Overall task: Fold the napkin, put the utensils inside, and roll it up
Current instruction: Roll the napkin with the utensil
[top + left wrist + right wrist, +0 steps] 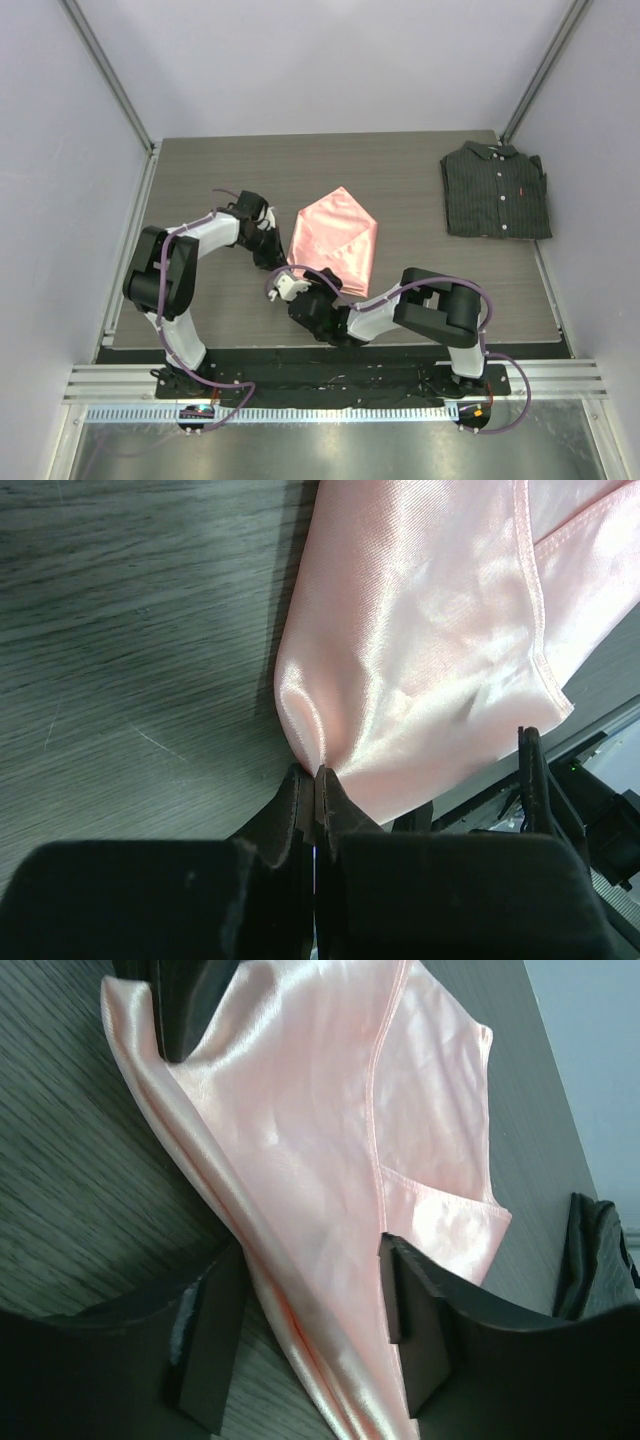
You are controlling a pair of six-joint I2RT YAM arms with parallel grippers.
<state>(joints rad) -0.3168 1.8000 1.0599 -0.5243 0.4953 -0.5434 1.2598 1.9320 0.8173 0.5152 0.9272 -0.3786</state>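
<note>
The salmon-pink napkin (pixel 335 240) lies partly folded on the table, one flap laid over the rest. My left gripper (pixel 272 250) is at its left corner; in the left wrist view the jaws are shut on a pinch of napkin (pixel 420 630) at the left gripper (pixel 316 775) tips. My right gripper (pixel 300 285) is at the napkin's near edge. In the right wrist view the right gripper (pixel 305 1315) stands open, its fingers (pixel 208 1335) straddling the raised fold of napkin (pixel 300 1140) without closing on it. The utensils are out of view.
A dark pinstriped folded shirt (pixel 495 190) lies at the back right of the table, and its edge shows as a dark shape (pixel 590 1250) in the right wrist view. Grey wood-grain table (pixel 220 180) surrounds the napkin. Enclosure walls stand on three sides.
</note>
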